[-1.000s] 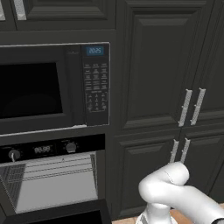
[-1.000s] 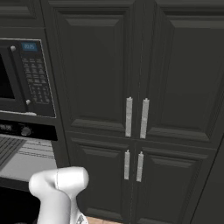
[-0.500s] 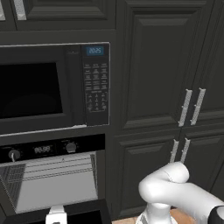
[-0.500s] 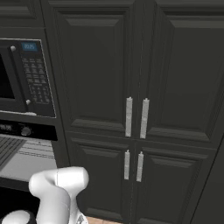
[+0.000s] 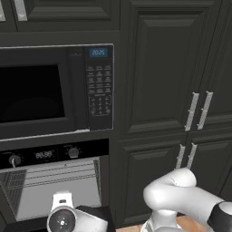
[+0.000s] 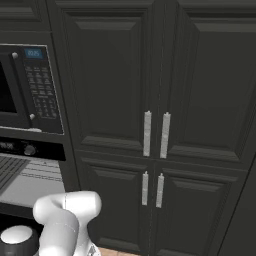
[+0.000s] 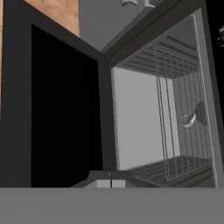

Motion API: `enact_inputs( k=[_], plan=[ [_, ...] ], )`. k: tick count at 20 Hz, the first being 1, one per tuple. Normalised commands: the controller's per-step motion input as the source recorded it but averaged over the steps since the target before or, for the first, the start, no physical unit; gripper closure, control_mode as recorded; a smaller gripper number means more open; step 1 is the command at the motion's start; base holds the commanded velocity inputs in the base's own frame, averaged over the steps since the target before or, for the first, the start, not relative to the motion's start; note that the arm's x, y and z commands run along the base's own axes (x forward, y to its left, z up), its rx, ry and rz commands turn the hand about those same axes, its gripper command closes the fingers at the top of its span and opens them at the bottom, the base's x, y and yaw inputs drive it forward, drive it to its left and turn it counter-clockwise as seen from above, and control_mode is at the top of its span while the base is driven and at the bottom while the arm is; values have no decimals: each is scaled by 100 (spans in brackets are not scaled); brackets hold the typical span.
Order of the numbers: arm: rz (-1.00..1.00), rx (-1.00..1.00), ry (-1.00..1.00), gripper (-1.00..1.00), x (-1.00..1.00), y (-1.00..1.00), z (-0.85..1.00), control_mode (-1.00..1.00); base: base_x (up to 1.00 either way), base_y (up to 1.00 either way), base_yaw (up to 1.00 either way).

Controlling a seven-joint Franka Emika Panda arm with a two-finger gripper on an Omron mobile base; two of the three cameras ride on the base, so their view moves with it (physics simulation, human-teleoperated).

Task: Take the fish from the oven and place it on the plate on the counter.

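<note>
One small dark grey fish (image 7: 189,119) lies on the wire rack (image 7: 179,131) inside the oven (image 5: 54,181); in the hand view, which is rolled to one side, it shows as a slim pale-edged shape against the rack, too small to make out in detail. The oven's door (image 7: 61,118) is open and appears in that view as a broad black panel, with the light grey cavity beside it. From the left base view the cavity is cut off at the bottom by the robot's own hand, and the fish cannot be picked out there.

The gripper (image 7: 110,183) sits in front of the open cavity, well apart from the fish, its two tips pressed together with nothing between them. Only the very ends of the tips rise above the lower edge of the hand view.

On the oven's control strip, a small display (image 5: 44,155) sits between two round knobs; its characters are too blurred to read. Above the oven, the microwave (image 5: 54,90) has a blue-lit display (image 5: 98,52) that seems to read "20:25", and a keypad (image 5: 99,90) whose button labels are too small to read.

To the right stand tall dark cabinet doors (image 6: 160,80) with paired silver handles (image 6: 155,134). A strip of wood-toned floor (image 7: 57,13) shows at one corner of the hand view.
</note>
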Motion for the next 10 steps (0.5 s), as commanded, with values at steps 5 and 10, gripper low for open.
enact_inputs(
  k=[5,10],
  plan=[
    [0,-4,-2,100,13,15,-2,-100,0,0,0],
    [-2,-5,0,-100,21,32,-5,-100,0,0,0]
  ],
)
